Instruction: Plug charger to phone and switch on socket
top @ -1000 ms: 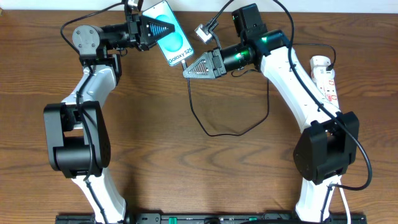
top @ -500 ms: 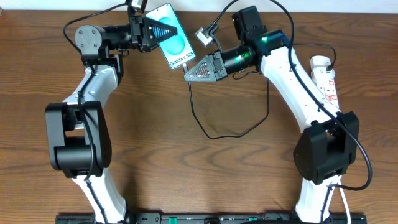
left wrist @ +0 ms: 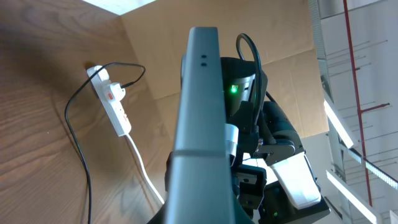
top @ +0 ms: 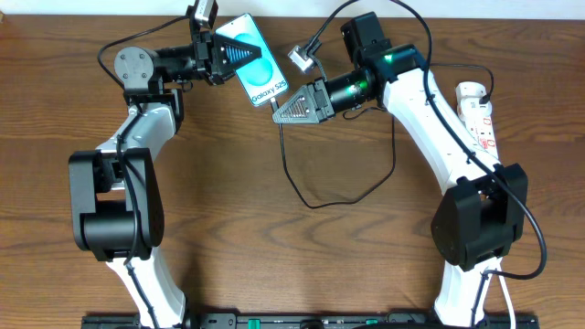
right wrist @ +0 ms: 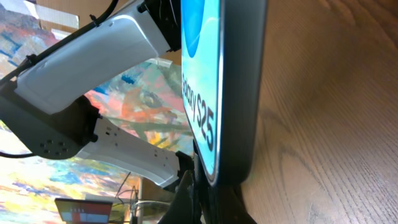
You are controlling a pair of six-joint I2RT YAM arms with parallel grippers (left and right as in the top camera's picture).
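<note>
**Plug insertion: tip meets phone's bottom edge**

left gripper [top: 239, 48] clamped on the phone [top: 265, 80], screen up, near the table's far edge; right gripper [top: 277, 106] pinched shut on the charger [top: 317, 206] at its plug end, tip itself hidden, just beside the phone's lettered end; my call: align tip with the port axis, push straight along the phone's length, left arm braces, no side load; socket [top: 479, 114] lies well apart on the right, switching not yet done; table [top: 274, 265] is bare brown wood; cardboard wall behind, colourful painting in right wrist view
</note>
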